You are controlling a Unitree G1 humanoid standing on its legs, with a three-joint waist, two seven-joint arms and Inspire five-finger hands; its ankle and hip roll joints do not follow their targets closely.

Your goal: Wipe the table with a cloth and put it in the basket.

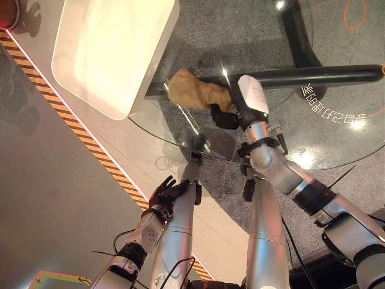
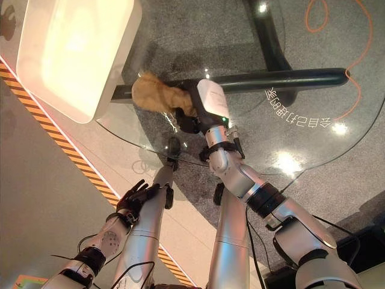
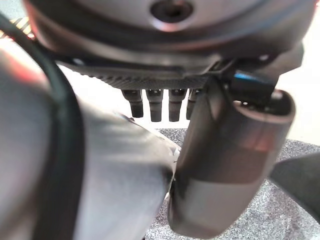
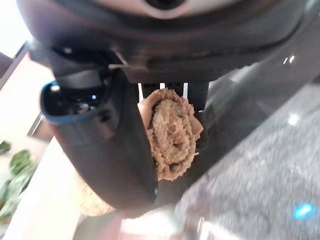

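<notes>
The round glass desk (image 1: 337, 138) fills the view from 12 to 3 o'clock, a dark bar crossing beneath it. At 11 o'clock sits the white tray-like basket (image 1: 114, 54), its edge over the desk's rim. Centre stage, the right hand (image 1: 231, 111) has its fingers curled round the tan cloth (image 1: 195, 89), bunched above the glass just beside the basket. Down at 7 o'clock, the left hand (image 1: 165, 194) hangs off the desk, fingers relaxed and spread.

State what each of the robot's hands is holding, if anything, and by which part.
The right hand grips the tan cloth by its near end, bunched between thumb and fingers, above the glass table. The left hand hangs beside the table with relaxed fingers, holding nothing.
</notes>
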